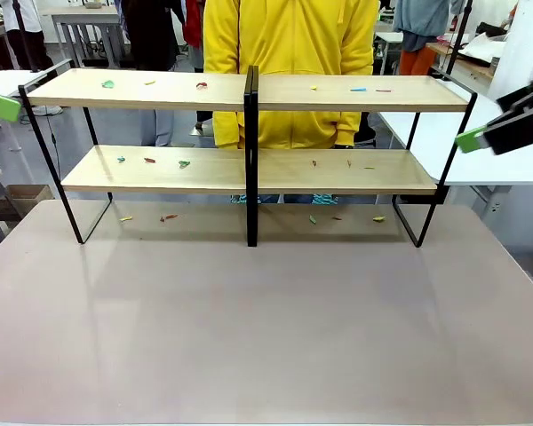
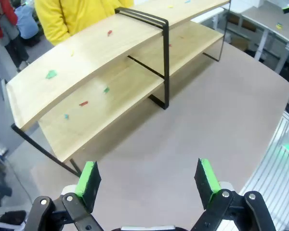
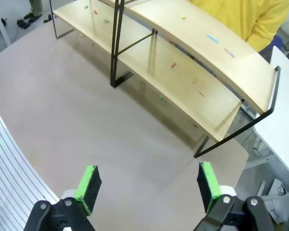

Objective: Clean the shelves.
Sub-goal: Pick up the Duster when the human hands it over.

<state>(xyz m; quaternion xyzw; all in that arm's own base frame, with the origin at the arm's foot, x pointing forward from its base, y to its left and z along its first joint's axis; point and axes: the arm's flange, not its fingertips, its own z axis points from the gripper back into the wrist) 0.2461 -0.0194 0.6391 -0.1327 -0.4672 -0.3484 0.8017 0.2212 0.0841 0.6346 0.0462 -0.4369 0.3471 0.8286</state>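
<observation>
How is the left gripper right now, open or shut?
Open. In the left wrist view the left gripper has its green pads wide apart above the tabletop, nothing between them.

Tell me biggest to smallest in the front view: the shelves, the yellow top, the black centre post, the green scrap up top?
1. shelves
2. yellow top, though it is farther off and partly hidden behind the boards
3. black centre post
4. green scrap

No text, label, brand, number or sign could be read anywhere in the three views; every surface that showed was plain and bore no legible print at all.
</observation>
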